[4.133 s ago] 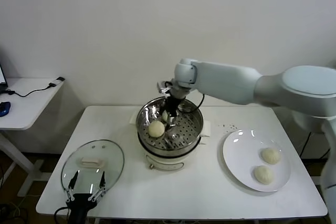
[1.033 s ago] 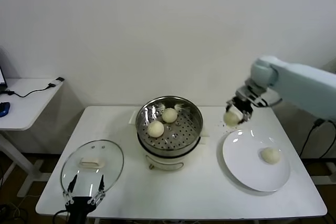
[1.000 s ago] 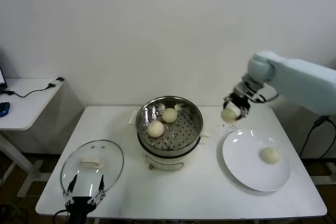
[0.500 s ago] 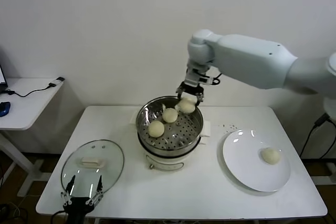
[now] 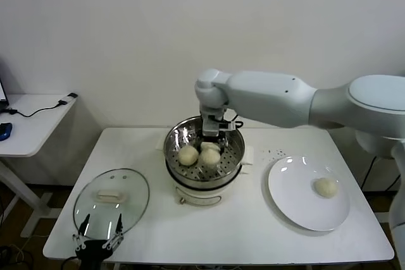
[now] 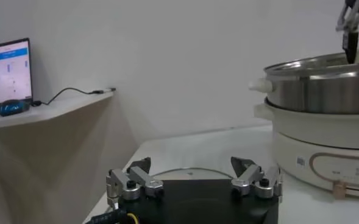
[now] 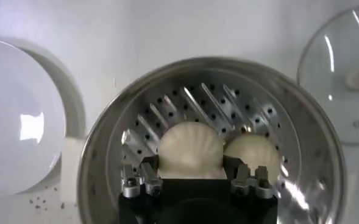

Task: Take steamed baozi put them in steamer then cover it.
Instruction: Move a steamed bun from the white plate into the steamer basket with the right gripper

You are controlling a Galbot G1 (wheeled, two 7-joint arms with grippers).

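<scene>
White table (image 5: 240, 232), pleated cream baozi (image 7: 191, 148), steel steamer (image 5: 235, 147)

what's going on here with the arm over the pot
The robot is loading baozi into the steamer. Its right hand is down inside the basket, closed on a bun, with other buns already lying beside it. One baozi is left on the white plate to the right. The glass cover lies flat on the table, and the left hand waits open near it, at the table's front edge.
</scene>
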